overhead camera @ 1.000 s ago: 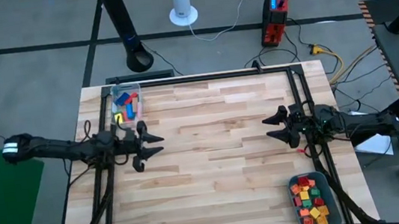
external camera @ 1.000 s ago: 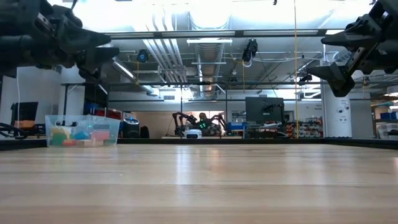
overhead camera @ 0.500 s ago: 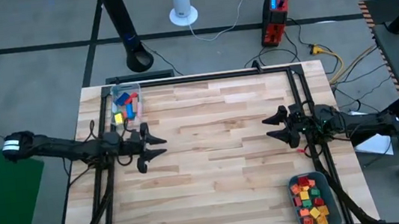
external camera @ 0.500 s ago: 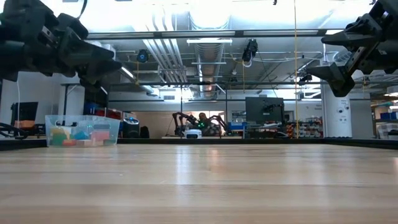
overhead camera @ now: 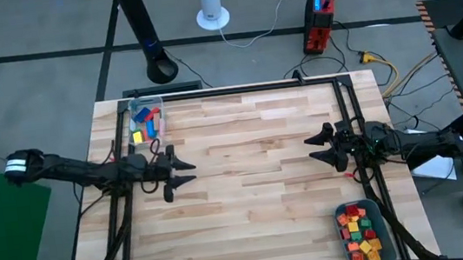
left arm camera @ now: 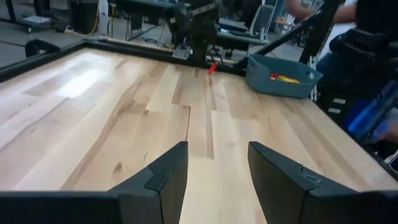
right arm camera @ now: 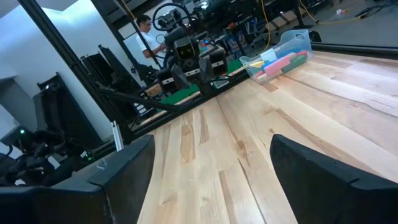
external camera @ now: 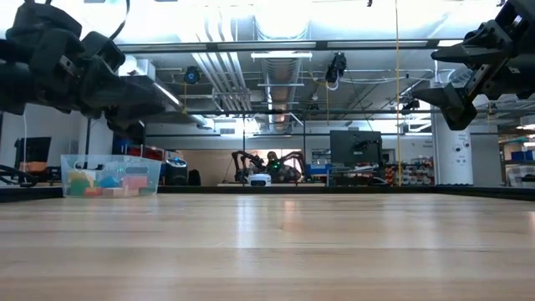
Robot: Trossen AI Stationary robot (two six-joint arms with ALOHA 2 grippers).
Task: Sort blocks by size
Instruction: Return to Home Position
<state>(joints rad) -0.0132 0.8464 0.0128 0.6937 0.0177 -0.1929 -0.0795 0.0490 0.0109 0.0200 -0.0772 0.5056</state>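
Observation:
Long blocks, red, blue and yellow, lie in a clear plastic box (overhead camera: 146, 120) at the table's far left; the box also shows in the low view (external camera: 111, 176) and the right wrist view (right arm camera: 280, 57). Small red, orange, yellow and green blocks (overhead camera: 362, 231) fill a grey-blue tray (overhead camera: 385, 226) at the near right corner, also seen in the left wrist view (left arm camera: 283, 76). My left gripper (overhead camera: 180, 172) is open and empty above the table's left part, a little nearer than the box. My right gripper (overhead camera: 314, 147) is open and empty above the right part.
A black frame (overhead camera: 236, 90) runs along the table's far edge and down both sides. The wooden table top (overhead camera: 256, 188) lies bare between the two grippers. A person (right arm camera: 144, 25) shows in the room beyond the table.
My left gripper has moved a little toward the table's right and near edges and has come lower. It has stayed open and empty. My right arm has kept still.

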